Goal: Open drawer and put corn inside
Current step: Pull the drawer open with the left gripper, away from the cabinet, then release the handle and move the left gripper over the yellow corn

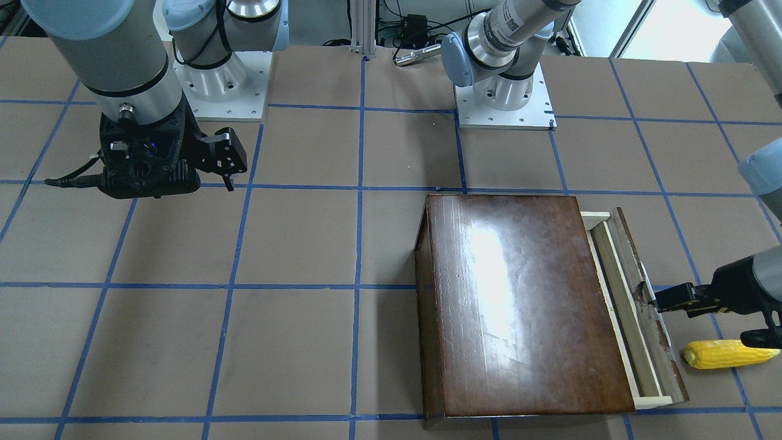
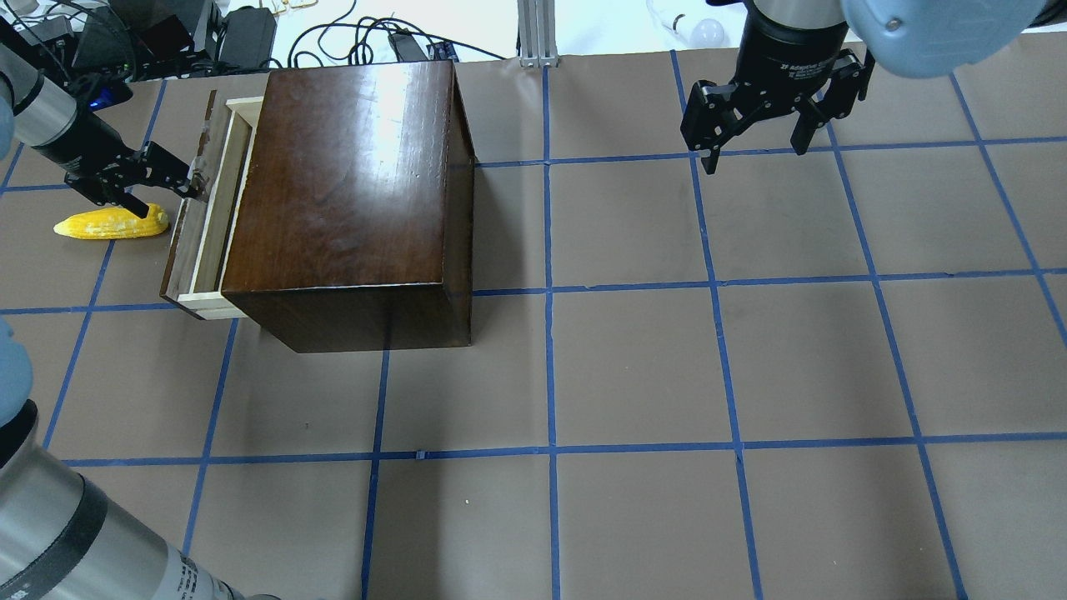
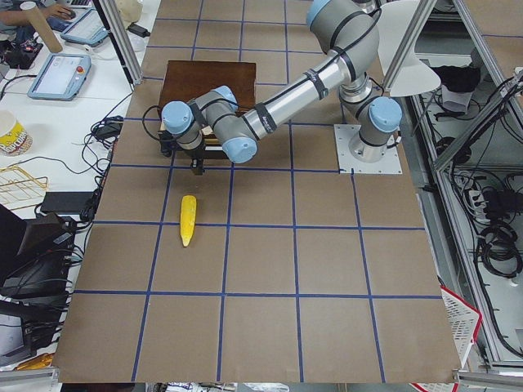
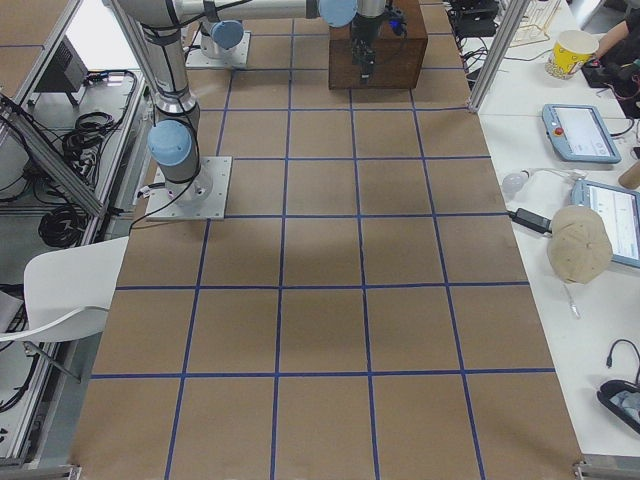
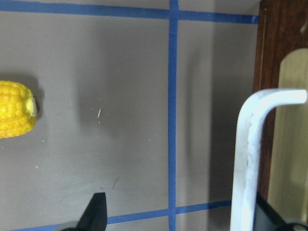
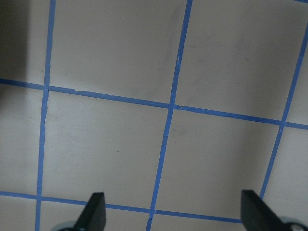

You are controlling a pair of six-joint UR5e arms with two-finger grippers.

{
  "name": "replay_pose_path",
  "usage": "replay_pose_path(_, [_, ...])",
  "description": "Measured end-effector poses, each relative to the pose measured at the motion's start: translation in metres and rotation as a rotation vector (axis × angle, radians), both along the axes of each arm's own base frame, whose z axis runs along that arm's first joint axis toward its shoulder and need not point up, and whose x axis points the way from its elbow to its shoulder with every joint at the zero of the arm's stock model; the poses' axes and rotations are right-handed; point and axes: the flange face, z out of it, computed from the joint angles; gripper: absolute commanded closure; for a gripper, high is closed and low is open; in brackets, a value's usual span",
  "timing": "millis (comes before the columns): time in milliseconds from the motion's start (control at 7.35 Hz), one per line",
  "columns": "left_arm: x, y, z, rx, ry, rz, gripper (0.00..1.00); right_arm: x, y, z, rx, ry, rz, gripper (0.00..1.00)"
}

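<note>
The drawer [image 1: 624, 305] stands a little way out of the glossy dark brown box [image 1: 519, 299], its pale tray showing in the overhead view [image 2: 208, 218] too. My left gripper [image 2: 167, 193] is open at the drawer front. In the left wrist view one finger [image 5: 267, 211] sits right next to the metal handle [image 5: 250, 159], and the other finger [image 5: 96, 211] is over the bare table. The yellow corn [image 1: 727, 354] lies on the table beside the drawer front, just past my left gripper [image 1: 702, 318]; it also shows in the overhead view [image 2: 112, 223]. My right gripper [image 2: 754, 142] is open and empty, far from the box.
The brown table [image 2: 633, 367] carries a grid of blue tape lines. The arm bases [image 1: 507, 104] are bolted at the robot's edge. Cables and devices lie beyond the table's far edge [image 2: 250, 33].
</note>
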Motion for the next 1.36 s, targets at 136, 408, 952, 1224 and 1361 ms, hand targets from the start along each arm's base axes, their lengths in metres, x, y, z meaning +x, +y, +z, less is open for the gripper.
replay_pose_path(136, [0.004, 0.001, 0.001, -0.002, -0.001, 0.005, 0.00, 0.000, 0.000, 0.000, 0.000, 0.000, 0.000, 0.00])
replay_pose_path(408, [0.014, 0.005, 0.003, -0.006, -0.002, 0.014, 0.00, 0.000, 0.000, 0.000, 0.000, 0.000, -0.001, 0.00])
replay_pose_path(952, [0.028, 0.009, 0.008, -0.018, -0.007, 0.015, 0.00, 0.000, 0.000, 0.000, 0.000, 0.000, -0.001, 0.00])
replay_pose_path(1224, [0.030, 0.009, 0.011, -0.023, -0.010, 0.017, 0.00, 0.000, 0.000, 0.000, 0.000, 0.000, 0.000, 0.00])
replay_pose_path(1361, [0.030, 0.009, 0.013, -0.025, -0.011, 0.017, 0.00, 0.000, 0.000, 0.000, 0.000, 0.000, -0.001, 0.00])
